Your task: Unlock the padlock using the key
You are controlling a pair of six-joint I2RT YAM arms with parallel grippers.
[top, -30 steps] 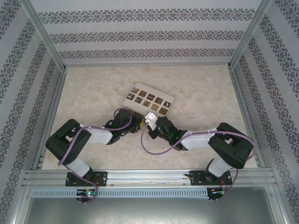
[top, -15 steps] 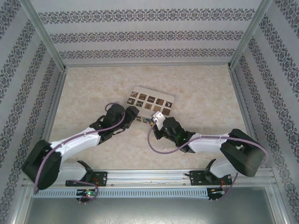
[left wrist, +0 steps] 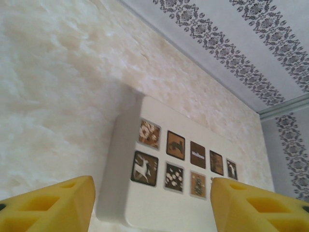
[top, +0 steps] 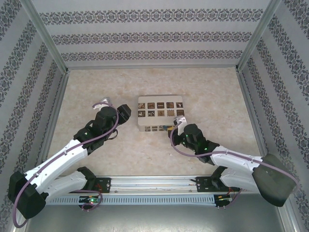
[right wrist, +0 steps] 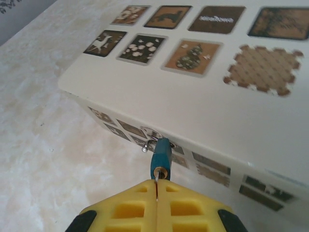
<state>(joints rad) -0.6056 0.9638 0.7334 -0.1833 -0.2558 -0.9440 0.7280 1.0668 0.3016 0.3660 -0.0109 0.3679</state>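
Nearest the arm bases, on the right, the right tool (right wrist: pixel 157 200) is clenched on the key (right wrist: pixel 157 185), a thin dark sliver pinched between its yellow pads, with its tip at the brass keyhole of the padlock (right wrist: pixel 161 153). Whether it is fully seated I cannot tell. That padlock is tiny and blue-bodied, and it hangs by its thin metal loop from the near side wall of the white box (right wrist: pixel 193 111), which sits on the bench (right wrist: pixel 43 159).

To my eye the lock is light and dangles freely, so it is likely to swing or twist with the key rather than resist it. The place to steady it would be the flat sides of the blue body. The key looks stiff but slick, and easy to lose from the pinch.

Further back and to the left, the left tool (left wrist: pixel 153 205) stands released, its pads wide apart and grasping nothing, just beside the box's left end.
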